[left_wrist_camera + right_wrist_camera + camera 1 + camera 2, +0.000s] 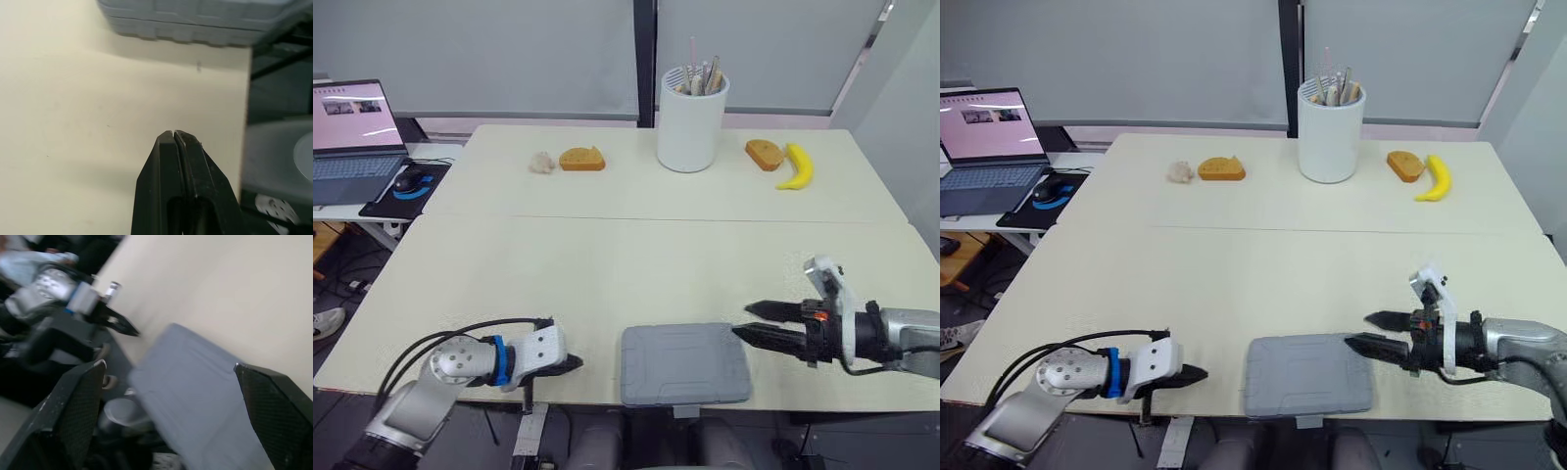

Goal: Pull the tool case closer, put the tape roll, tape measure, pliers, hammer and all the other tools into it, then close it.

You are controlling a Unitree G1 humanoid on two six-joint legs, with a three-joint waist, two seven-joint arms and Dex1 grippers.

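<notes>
R gripper, fingers spread, at rt edge of shut tool case, L gripper clenched empty; prob. steady both sides, don't shove it off bench.

This looks like an office used as a test room. Two pale benches stand pushed together, and grey roller blinds are drawn over the far windows. On a side desk at far left sit an open laptop and a mouse on a black pad.
</notes>
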